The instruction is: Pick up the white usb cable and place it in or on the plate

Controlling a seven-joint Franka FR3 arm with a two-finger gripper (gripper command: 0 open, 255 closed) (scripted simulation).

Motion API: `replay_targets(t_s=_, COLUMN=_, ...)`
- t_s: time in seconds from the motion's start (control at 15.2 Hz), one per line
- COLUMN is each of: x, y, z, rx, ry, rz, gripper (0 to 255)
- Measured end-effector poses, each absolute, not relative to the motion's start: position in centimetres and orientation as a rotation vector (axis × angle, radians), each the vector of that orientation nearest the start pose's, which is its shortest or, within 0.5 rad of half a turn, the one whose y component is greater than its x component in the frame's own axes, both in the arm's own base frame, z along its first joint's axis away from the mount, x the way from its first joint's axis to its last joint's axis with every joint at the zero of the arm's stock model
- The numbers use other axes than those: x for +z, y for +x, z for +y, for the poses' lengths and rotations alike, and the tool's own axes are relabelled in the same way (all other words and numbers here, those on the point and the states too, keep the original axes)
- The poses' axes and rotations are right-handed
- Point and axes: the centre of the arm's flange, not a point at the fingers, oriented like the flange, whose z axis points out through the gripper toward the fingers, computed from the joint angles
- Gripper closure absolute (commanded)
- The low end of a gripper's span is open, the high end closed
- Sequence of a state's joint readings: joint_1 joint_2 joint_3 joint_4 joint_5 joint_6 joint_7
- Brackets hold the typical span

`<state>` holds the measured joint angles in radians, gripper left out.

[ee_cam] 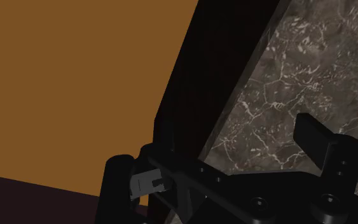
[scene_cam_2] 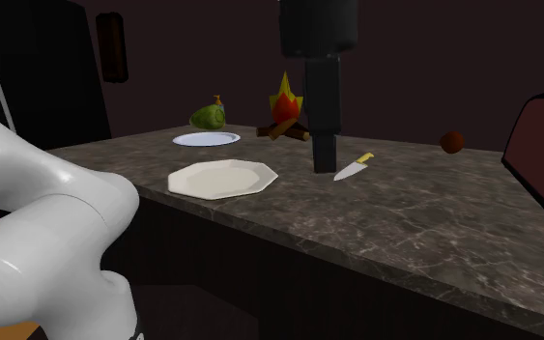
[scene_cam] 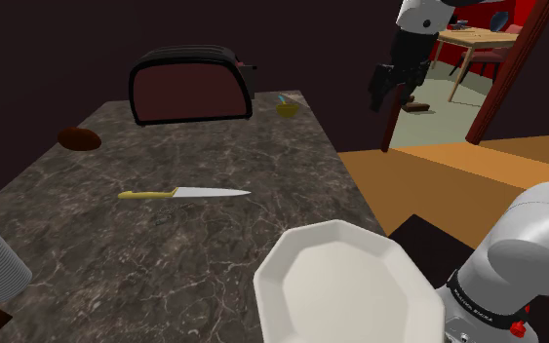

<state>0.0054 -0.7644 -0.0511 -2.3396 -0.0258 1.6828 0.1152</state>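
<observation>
The small pale grey piece (ee_cam: 147,184) just beside one finger in the wrist view is part of the gripper, not the usb cable. The end effector (ee_cam: 212,143) has its fingers apart, clasping nothing, above the worktop (ee_cam: 285,76) edge and orange floor (ee_cam: 69,83). A loose cable could drop there.

Shoulder view: the knife (scene_cam: 184,193) lies mid-worktop, and a wide swing toward the octagonal plate (scene_cam: 350,292) could catch it. Lettering on the arm's base ring (scene_cam: 477,300) is too small to read.

Second exterior view: a round plate (scene_cam_2: 207,139) invites a wrong drop.
</observation>
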Motion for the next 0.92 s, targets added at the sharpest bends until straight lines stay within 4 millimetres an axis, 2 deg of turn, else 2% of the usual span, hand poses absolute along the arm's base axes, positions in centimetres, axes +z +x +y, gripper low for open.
replay_targets(t_s=0.13, x=60.1, y=32.8, z=-1.7, rx=-0.165, ry=-3.115, rz=0.225, gripper=0)
replay_targets(t_s=0.33, x=59.4, y=34.4, z=1.1, rx=-0.153, ry=-3.119, rz=0.201, gripper=0)
replay_targets(t_s=0.92, x=57.5, y=39.6, z=11.8, rx=-0.115, ry=-3.128, rz=0.119, gripper=0)
